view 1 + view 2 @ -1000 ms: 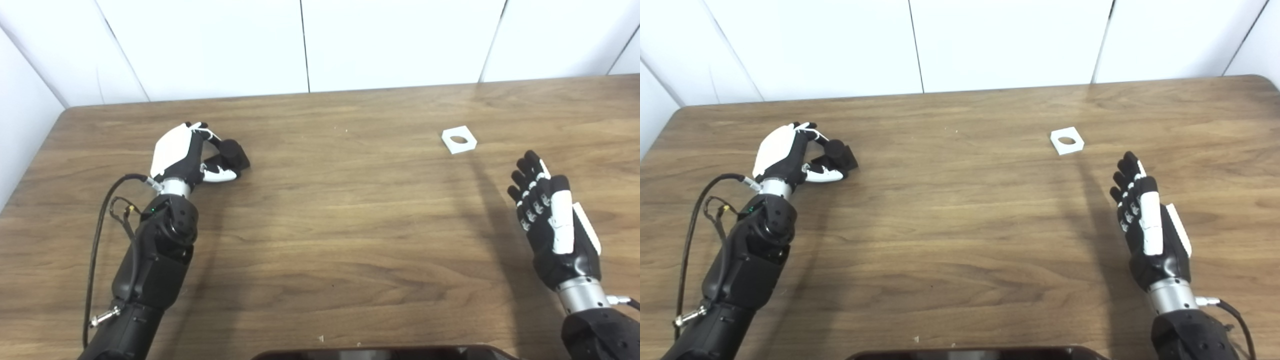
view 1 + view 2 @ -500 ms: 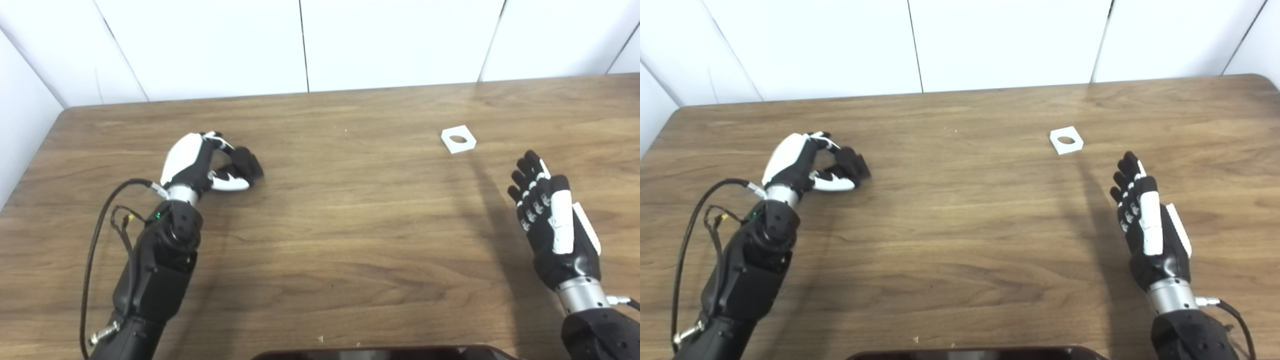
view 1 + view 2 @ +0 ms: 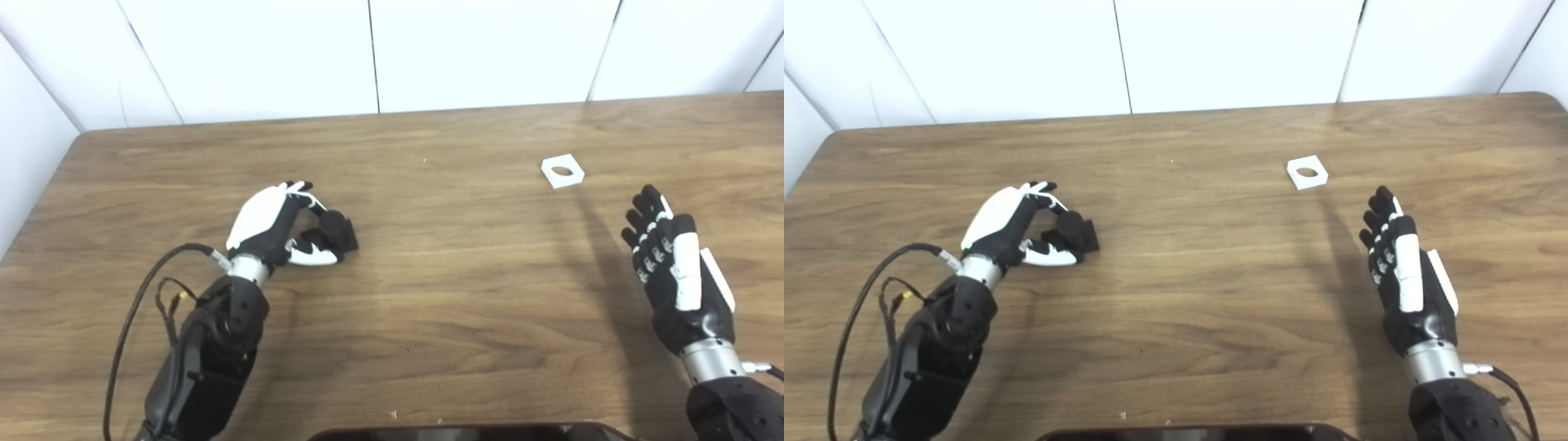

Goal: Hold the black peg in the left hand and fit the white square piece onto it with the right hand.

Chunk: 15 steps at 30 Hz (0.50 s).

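Your left hand (image 3: 269, 223) grips the black plastic peg (image 3: 334, 229), while the flat white square piece (image 3: 561, 171), holed, lies just beyond your open, empty right hand (image 3: 674, 272).

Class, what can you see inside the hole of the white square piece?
Through the hole in the white square piece only table shows. Nothing sits in it; the black peg is apart, in the left hand.
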{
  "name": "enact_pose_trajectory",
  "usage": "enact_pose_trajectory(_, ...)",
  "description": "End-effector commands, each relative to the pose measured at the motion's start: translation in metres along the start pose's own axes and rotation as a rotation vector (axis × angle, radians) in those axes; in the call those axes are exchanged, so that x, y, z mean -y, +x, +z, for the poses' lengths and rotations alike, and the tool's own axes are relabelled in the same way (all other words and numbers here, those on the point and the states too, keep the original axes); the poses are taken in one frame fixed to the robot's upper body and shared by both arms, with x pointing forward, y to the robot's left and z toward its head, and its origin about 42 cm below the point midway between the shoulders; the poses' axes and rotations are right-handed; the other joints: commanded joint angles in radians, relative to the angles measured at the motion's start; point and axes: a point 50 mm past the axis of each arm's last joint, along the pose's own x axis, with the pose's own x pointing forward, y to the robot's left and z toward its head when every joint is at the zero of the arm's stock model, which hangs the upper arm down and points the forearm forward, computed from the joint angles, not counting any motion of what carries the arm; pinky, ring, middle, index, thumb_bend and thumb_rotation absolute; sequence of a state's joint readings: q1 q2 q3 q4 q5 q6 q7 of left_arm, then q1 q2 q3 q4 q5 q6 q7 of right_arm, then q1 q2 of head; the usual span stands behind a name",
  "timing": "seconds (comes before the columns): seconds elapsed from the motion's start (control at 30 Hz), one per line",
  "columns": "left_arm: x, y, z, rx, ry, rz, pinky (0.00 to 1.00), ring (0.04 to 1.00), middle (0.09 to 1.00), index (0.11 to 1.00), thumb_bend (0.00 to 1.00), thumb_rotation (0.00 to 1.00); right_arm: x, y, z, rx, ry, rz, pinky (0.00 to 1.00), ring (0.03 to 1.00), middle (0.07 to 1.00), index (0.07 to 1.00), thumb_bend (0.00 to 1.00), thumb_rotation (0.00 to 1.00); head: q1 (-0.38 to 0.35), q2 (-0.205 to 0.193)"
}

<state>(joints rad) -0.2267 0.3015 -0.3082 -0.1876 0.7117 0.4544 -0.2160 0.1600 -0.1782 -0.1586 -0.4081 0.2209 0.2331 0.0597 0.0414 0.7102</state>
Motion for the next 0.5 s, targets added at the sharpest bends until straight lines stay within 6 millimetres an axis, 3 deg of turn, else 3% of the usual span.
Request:
enact_pose_trajectory(0.0, -0.007, -0.003, 0.011, 0.048, 0.023, 0.021, 1.0, 1.0, 0.945, 0.493, 0.5, 0.09, -0.006, 0.007, 0.017, 0.086, -0.004, 0.009, 1.0, 1.0, 1.0, 1.0, 0.58, 1.0, -0.002, 0.002)
enact_pose_trajectory(0.23, 0.011, -0.019, 0.025, 0.107, 0.011, -0.027, 1.0, 1.0, 0.936, 0.494, 0.5, 0.09, -0.008, 0.006, 0.017, 0.077, -0.001, 0.011, 1.0, 1.0, 1.0, 1.0, 0.61, 1.0, -0.015, 0.007)
enact_pose_trajectory(0.47, 0.032, -0.037, 0.051, 0.19, -0.006, -0.07, 1.0, 1.0, 0.927, 0.492, 0.5, 0.09, -0.01, 0.005, 0.012, 0.068, -0.001, 0.034, 1.0, 1.0, 1.0, 1.0, 0.6, 1.0, -0.02, 0.01)
